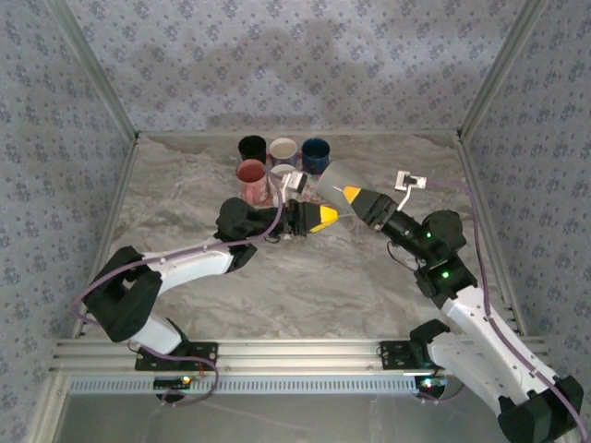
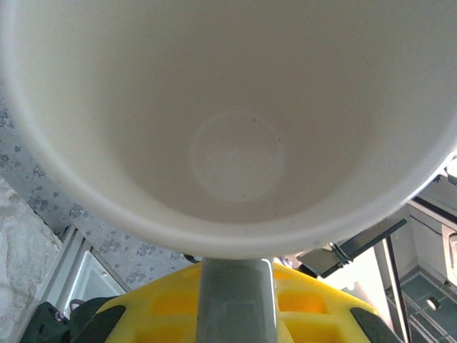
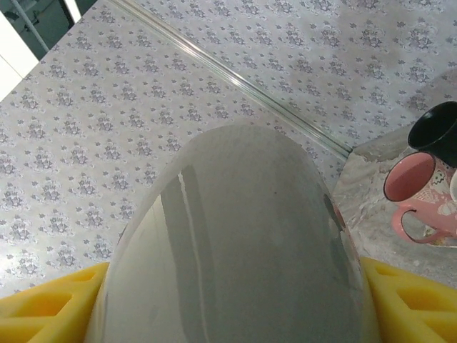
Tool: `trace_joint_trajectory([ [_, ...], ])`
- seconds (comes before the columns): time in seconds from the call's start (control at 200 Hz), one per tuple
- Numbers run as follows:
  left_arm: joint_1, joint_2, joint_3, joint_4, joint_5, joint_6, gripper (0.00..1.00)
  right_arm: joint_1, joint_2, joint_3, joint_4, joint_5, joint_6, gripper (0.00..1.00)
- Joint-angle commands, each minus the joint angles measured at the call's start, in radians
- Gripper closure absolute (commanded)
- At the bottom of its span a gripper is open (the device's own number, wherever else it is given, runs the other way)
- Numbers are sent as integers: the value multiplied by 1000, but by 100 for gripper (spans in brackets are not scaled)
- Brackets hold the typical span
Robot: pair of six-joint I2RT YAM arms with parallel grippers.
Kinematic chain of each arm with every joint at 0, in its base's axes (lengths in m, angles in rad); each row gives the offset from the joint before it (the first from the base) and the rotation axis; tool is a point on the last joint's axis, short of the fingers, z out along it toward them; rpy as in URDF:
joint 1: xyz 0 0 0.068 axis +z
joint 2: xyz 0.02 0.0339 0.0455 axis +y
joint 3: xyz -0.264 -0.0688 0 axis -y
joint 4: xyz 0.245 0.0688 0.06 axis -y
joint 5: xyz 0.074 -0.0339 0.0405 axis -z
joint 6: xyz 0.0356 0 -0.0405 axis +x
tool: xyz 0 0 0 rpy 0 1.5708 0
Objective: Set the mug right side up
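The grey mug (image 1: 334,177) hangs tilted in the air above the back middle of the table, held between both arms. My right gripper (image 1: 350,195) is shut on its body; its yellow fingers (image 3: 413,300) press on either side of the mug's grey wall (image 3: 243,236). My left gripper (image 1: 319,220) reaches in from the left, below the mug. In the left wrist view the mug's white inside (image 2: 235,114) faces the camera, and its grey handle (image 2: 235,296) runs down between the yellow fingers (image 2: 157,307), which are shut on it.
Several other mugs stand upright at the back of the marble table (image 1: 305,286): black (image 1: 252,147), white (image 1: 283,149), blue (image 1: 316,154) and pink (image 1: 252,180). They are just left of and behind the held mug. Patterned walls enclose the table on three sides.
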Motion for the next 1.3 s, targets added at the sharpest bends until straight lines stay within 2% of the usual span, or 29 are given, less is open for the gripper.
trace_joint_trajectory([
  [0.0, -2, -47, 13, 10, -18, 93, 100, 12, -27, 11, -30, 20, -33, 50],
  [0.04, -1, -57, 14, -31, -18, 118, 100, 12, -36, 11, -68, 44, -42, 39],
  [0.155, -1, -93, 14, -108, -14, 183, 100, 8, -57, 0, -88, 64, -55, 18],
  [0.205, -1, -111, 9, -146, -19, 212, 100, 6, -61, 4, -97, 63, -63, 7],
  [0.22, -1, -117, 8, -163, -21, 222, 100, 7, -64, 7, -103, 63, -68, 1],
  [0.235, -2, -124, 9, -183, -24, 233, 100, 6, -65, 9, -106, 63, -71, 0],
  [0.375, 2, -192, 20, -427, -74, 374, 100, 5, -102, 49, -237, 102, -141, 0],
  [0.465, 8, -236, 45, -636, -127, 494, 100, 2, -143, 80, -402, 200, -185, 0],
  [0.62, 11, -290, 100, -943, -310, 693, 100, -5, -227, 102, -658, 405, -262, 0],
  [0.76, 7, -256, 191, -1149, -467, 840, 100, -13, -277, 98, -764, 514, -294, 0],
  [0.964, 1, -110, 319, -1307, -688, 1035, 100, -16, -297, 103, -796, 513, -292, 0],
  [1.079, -1, -7, 393, -1337, -755, 1109, 100, -16, -301, 104, -819, 503, -304, 0],
  [1.294, -6, 152, 479, -1346, -865, 1168, 100, -16, -334, 81, -860, 500, -317, 0],
])
